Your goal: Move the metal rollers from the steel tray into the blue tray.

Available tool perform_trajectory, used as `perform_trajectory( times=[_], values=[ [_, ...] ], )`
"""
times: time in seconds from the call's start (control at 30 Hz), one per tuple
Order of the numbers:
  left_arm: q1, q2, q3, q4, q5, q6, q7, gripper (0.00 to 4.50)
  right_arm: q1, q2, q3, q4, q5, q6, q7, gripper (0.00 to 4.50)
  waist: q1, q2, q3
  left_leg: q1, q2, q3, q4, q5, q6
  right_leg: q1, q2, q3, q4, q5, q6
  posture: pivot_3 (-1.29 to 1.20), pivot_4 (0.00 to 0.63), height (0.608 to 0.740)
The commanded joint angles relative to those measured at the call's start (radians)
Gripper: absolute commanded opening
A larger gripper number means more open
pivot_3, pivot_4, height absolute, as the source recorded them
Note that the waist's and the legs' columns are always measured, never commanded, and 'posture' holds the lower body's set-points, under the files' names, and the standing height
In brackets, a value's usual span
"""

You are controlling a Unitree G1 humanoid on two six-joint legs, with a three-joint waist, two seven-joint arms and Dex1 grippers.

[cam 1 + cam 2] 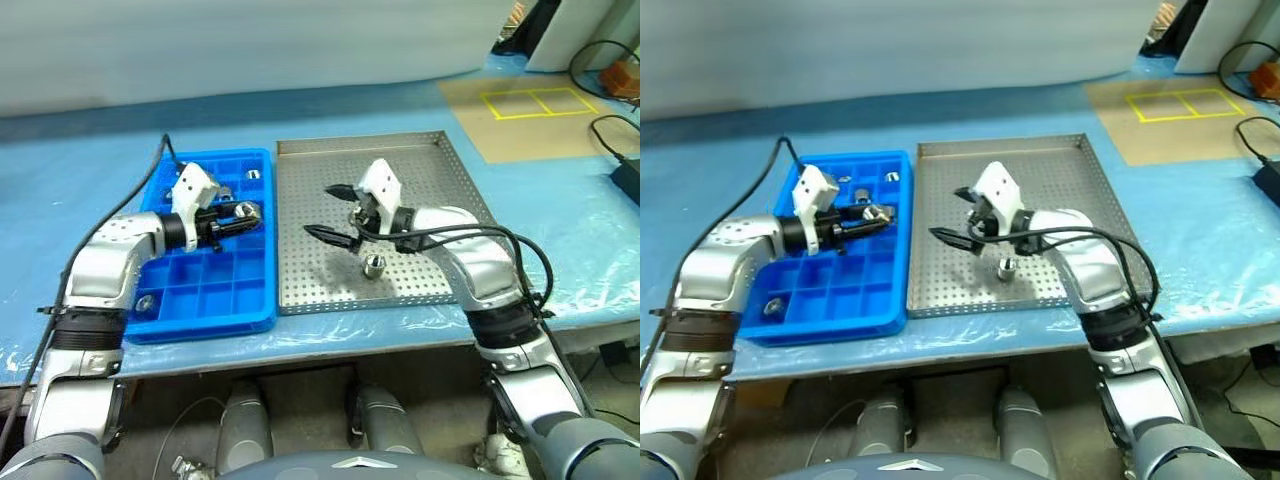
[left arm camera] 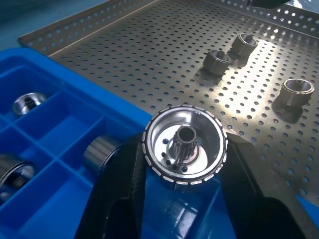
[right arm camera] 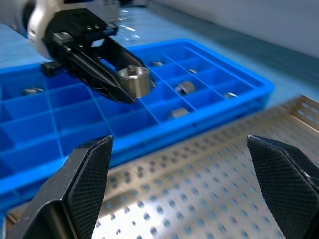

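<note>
My left gripper (image 1: 243, 213) is shut on one of the metal rollers (image 2: 185, 147), a shiny cylinder with a central hole, held above the blue tray (image 1: 200, 324) near its right edge. Several other rollers (image 2: 27, 103) lie in the blue tray's compartments. My right gripper (image 1: 322, 210) hangs open above the steel tray (image 1: 420, 165) with nothing between its fingers, pointing toward the blue tray. Three rollers (image 2: 218, 61) stand on the steel tray's perforated floor, one of them (image 1: 373, 266) just beside my right wrist.
Both trays sit side by side on a blue plastic-covered table, close to its front edge. A brown board with a yellow taped rectangle (image 1: 535, 102) lies at the back right. Black cables (image 1: 610, 130) run along the right side.
</note>
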Motion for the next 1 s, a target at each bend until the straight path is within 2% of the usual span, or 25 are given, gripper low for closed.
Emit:
perform_trajectory(
  times=[0.03,0.2,0.37,0.63,1.0],
  values=[
    [0.097,0.056,0.092,-0.122,-0.033,0.035,0.054,1.72,-0.074,0.045,0.041,0.065,0.019,-0.059,0.078,4.50,0.008,0.000,0.000,0.000,0.000,0.000,0.000,0.000,0.000,0.000,0.000,0.000,0.000,0.000,0.000,0.05,0.150,0.740],
    [0.290,0.117,0.170,-0.217,-0.032,0.041,0.100,1.72,-0.119,0.105,0.082,0.161,0.002,-0.110,0.138,4.50,0.034,-0.001,0.000,0.000,0.000,-0.001,-0.005,0.002,-0.003,-0.001,0.000,-0.002,0.000,-0.002,-0.002,0.16,0.150,0.740],
    [0.401,0.113,0.225,-0.289,-0.052,0.063,0.166,1.72,-0.141,0.139,0.096,0.214,-0.007,-0.143,0.172,4.50,0.069,-0.001,0.001,0.000,0.001,-0.002,-0.007,0.003,-0.005,-0.001,0.000,-0.005,0.000,-0.002,-0.003,0.22,0.150,0.740],
    [0.403,0.043,0.179,-0.343,-0.084,0.092,0.254,1.72,-0.144,0.131,0.115,0.247,-0.050,-0.191,0.205,4.50,0.102,-0.002,0.001,0.000,0.001,-0.006,-0.007,0.003,-0.006,0.001,0.000,-0.007,0.002,-0.002,-0.002,0.25,0.150,0.740],
    [0.390,0.072,0.110,-0.270,-0.056,0.071,0.253,1.72,-0.109,0.121,0.108,0.218,-0.067,-0.179,0.176,4.50,0.092,-0.002,0.001,0.000,0.001,-0.007,-0.007,0.004,-0.007,0.000,0.000,-0.007,0.002,-0.002,-0.003,0.19,0.150,0.740]
  ],
)
